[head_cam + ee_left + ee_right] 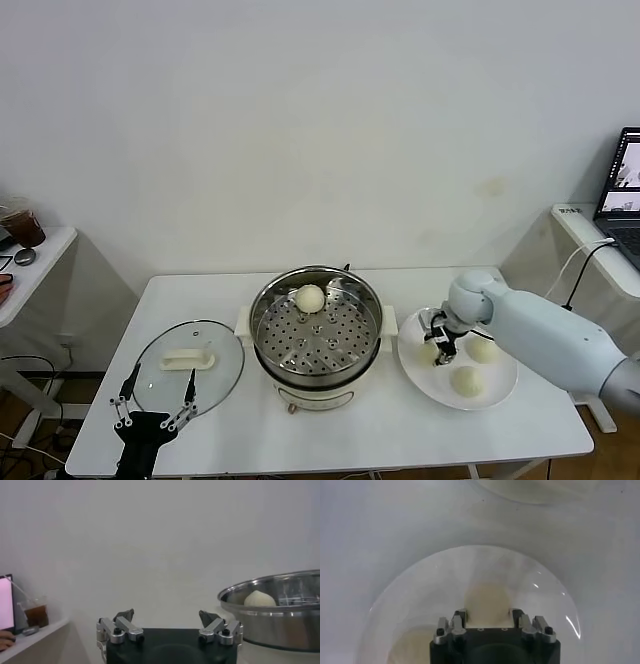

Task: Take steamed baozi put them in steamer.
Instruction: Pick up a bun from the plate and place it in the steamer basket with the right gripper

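The left gripper [155, 402] hangs spread wide by the glass lid [190, 365] at the table's left. One steamed baozi [310, 297] lies in the steamer [316, 330]; on the white plate [495, 390], the right gripper [438, 345] clasps another baozi [487, 601] between narrowed fingers

**No readable text in view**

Nothing in these views carries lettering, a brand or a number that can be made out. The laptop screen [628, 172] at the far right edge of the head view shows a lit picture, but any writing on it is too small to read. The steamer [316, 335] and the white plate [497, 390] bear no visible marks.
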Action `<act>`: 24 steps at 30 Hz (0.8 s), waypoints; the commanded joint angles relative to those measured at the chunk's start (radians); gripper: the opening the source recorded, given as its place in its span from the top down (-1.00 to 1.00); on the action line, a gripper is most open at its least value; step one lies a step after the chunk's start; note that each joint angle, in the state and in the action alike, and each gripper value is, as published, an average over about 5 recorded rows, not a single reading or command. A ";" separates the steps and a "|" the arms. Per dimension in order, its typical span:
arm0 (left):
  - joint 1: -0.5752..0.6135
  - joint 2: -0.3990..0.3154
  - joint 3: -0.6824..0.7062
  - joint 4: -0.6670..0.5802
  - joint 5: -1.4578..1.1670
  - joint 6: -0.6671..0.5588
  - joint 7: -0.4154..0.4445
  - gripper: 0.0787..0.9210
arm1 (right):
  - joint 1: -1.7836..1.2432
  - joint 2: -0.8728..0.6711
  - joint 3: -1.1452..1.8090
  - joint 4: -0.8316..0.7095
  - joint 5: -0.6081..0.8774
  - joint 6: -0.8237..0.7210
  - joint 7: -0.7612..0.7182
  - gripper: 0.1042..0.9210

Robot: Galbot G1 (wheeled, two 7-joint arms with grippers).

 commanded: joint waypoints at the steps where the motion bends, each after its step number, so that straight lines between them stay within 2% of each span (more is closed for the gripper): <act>1: -0.002 0.003 0.003 -0.002 -0.002 0.001 0.001 -0.77 | 0.124 -0.067 -0.020 0.060 0.088 -0.013 -0.020 -0.05; 7: -0.026 0.018 0.012 0.002 -0.013 0.005 0.003 -0.77 | 0.417 -0.151 -0.184 0.139 0.286 -0.042 -0.032 -0.05; 11: -0.045 0.029 0.025 0.010 -0.021 0.007 0.003 -0.77 | 0.679 -0.124 -0.363 0.192 0.430 -0.073 -0.028 -0.06; 18: -0.071 0.043 0.038 0.022 -0.035 0.006 0.005 -0.77 | 0.951 0.064 -0.564 0.266 0.659 -0.172 0.025 -0.08; 24: -0.084 0.042 0.022 0.029 -0.039 0.006 0.004 -0.77 | 0.867 0.280 -0.569 0.255 0.790 -0.316 0.126 -0.09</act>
